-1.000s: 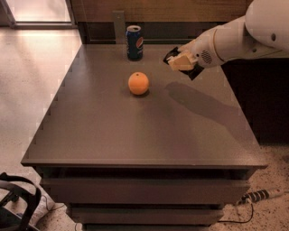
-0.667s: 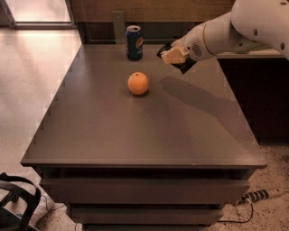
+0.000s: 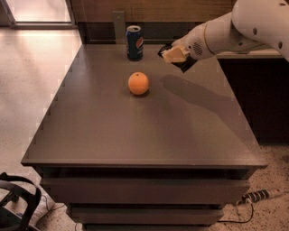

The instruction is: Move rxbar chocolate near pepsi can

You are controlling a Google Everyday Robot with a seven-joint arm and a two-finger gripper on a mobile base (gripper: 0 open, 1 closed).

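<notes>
The rxbar chocolate [image 3: 184, 66] is up in the air, not on the surface. My end effector [image 3: 173, 55] is clamped on it, and the black wrapper sticks out past my light-colored fingers [image 3: 171, 56] on both sides. I hold it over the far right part of the surface [image 3: 135, 135], tilted a bit. The pepsi can [image 3: 134, 42] stands upright near the far edge, to the left of the bar. There is a gap between them, and they do not touch.

An orange [image 3: 138, 83] sits on the surface closer to the front than the can, a little below and left of my end effector. It is apart from the can and from the bar. Nothing sits between the bar and the can.

My white arm [image 3: 235, 31] comes in from the top right. It throws a dark shadow [image 3: 194, 92] on the surface under it.

The surface is dark grey-brown and flat, with drawers [image 3: 144, 190] under its front edge. A grey post [image 3: 118, 26] stands behind the can, against a wood wall [image 3: 158, 10]. The floor [image 3: 31, 90] is pale and speckled, and bright light falls on it at the top left. A dark cabinet [image 3: 266, 99] is on the right. A power strip [image 3: 261, 196] with a cord lies on the floor at the bottom right. A black strap thing [image 3: 20, 198] is at the bottom left.
</notes>
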